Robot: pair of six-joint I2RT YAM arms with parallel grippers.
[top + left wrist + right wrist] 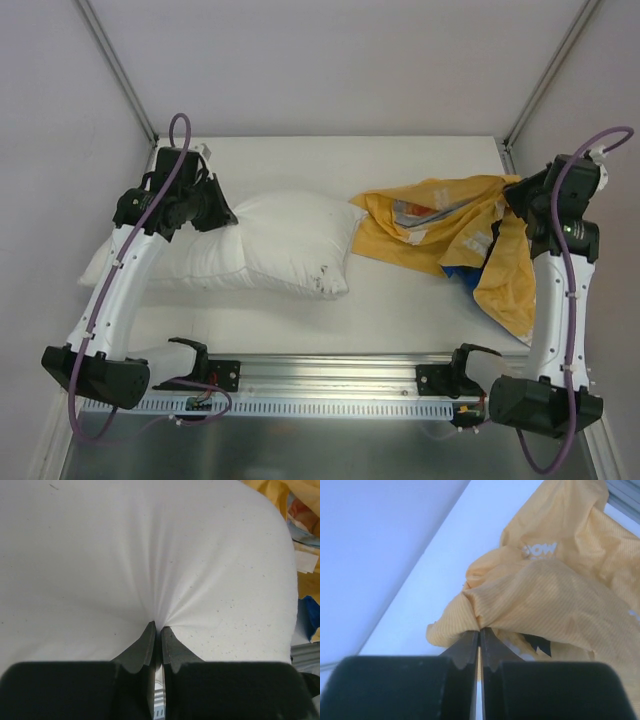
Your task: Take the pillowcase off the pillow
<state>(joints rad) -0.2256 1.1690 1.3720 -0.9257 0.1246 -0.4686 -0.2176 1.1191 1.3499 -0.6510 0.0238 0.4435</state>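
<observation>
**Cover Off, Both Grips Closed**

The white tabletop (pixel 330 310) carried everything. On its left half lay the pillow (pixel 285 245), plump and white, its long side running left to right, with a few dark specks near its near right corner. On the right half the pillowcase (pixel 440 225) lay in a crumpled yellow heap that trailed toward the near right edge. Its left tip sat just beside the pillow's far right corner; whether the two touched could not be told. No yellow cloth wrapped the pillow, so the removal looked all but finished.

The left end effector (pixel 158 627) was pressed together on a pinch of the pillow's white cloth near the middle of its far side, with pleats fanning out from the tips. The right end effector (pixel 479 631) was closed on a gathered fold of the pillowcase at the heap's far right. A patch of blue lining (pixel 462 272) showed on the heap's near side, and white lettering (pixel 540 549) showed on a yellow fold.

To finish well, the left grip would best have anchored the pillow while the right drew the pillowcase low and rightward until a plain gap opened. A high or jerky pull risked dragging the heap back across the pillow's corner. Then the right grip could let go first.
</observation>
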